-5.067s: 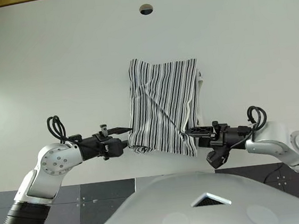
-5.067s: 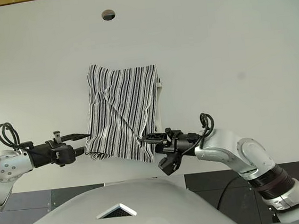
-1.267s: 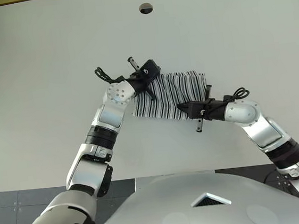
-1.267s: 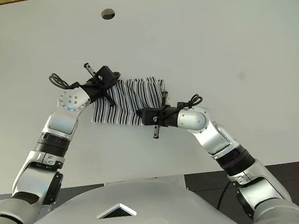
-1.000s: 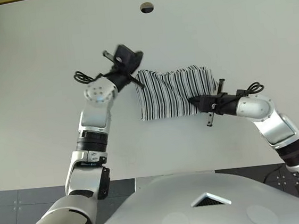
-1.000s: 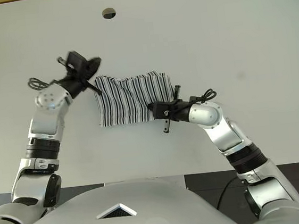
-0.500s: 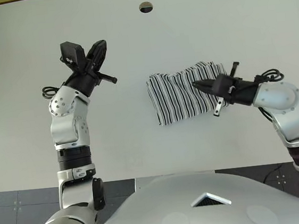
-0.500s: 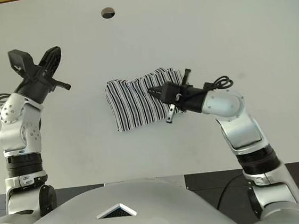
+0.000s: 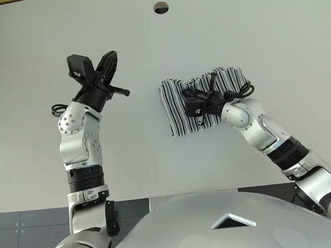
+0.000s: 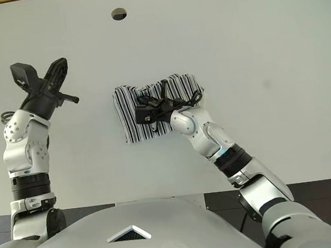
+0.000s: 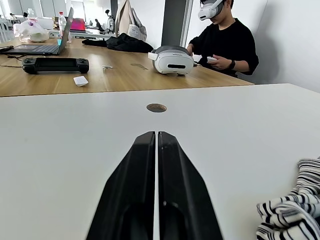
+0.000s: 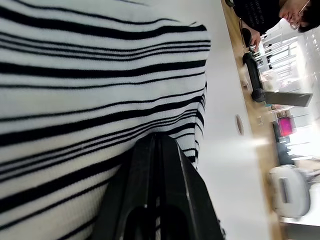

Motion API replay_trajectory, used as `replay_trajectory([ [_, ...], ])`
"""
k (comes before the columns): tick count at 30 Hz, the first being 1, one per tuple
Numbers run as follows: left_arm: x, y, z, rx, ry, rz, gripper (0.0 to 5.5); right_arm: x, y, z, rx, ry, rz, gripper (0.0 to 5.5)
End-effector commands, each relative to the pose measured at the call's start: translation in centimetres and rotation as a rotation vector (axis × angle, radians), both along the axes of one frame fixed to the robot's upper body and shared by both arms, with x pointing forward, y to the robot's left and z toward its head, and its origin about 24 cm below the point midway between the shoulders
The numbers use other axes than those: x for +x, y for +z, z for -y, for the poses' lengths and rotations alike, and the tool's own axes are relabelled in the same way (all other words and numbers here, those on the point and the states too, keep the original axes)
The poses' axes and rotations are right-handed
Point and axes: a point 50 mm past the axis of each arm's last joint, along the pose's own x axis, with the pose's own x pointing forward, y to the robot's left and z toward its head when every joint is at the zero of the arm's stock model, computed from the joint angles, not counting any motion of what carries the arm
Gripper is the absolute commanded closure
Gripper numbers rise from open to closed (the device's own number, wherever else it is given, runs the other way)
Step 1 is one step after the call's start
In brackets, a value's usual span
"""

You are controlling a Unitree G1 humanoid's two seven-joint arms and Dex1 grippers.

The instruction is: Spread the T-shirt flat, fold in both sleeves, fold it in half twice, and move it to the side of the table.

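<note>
White counter (image 9: 274,35) carried the folded striped T-shirt (image 9: 173,112) near its middle, not yet at the side. Right hand (image 12: 156,139) lay on the cloth, fingers closed together, pinching nothing visible; left hand (image 11: 156,136) hung raised, closed and empty. A good slide probably needed flat, even pressure and a slow drag, so the folds held.

My right fingers (image 12: 135,185) hide part of the T-shirt (image 9: 173,114) beneath them; the left wrist view's edge cuts its stripes off.
</note>
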Motion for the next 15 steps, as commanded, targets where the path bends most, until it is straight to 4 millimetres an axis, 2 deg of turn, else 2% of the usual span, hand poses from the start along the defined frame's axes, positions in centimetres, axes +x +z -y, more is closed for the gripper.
replay_trajectory([
  [1, -0.2, 0.1, -0.1, 0.016, 0.007, 0.007, 5.37, -1.1, -3.2, 4.9, -0.308, -0.039, -0.006, 5.4],
  [3, -0.3, 0.2, -0.4, 0.018, 0.017, 0.009, 5.37, -1.7, -3.7, 7.8, -0.424, -0.092, -0.038, 5.4],
  [6, -0.4, 0.3, -0.7, 0.02, 0.027, 0.011, 5.37, -1.7, -2.8, 11.5, -0.507, -0.202, -0.059, 5.4],
  [11, -0.4, 0.7, -1.1, 0.027, 0.031, 0.02, 5.37, -1.8, -0.7, 15.5, -0.557, -0.364, -0.063, 5.4],
  [15, -0.6, 0.6, -1.0, 0.032, 0.03, 0.019, 5.37, -2.0, -0.3, 18.5, -0.585, -0.49, -0.089, 5.4],
])
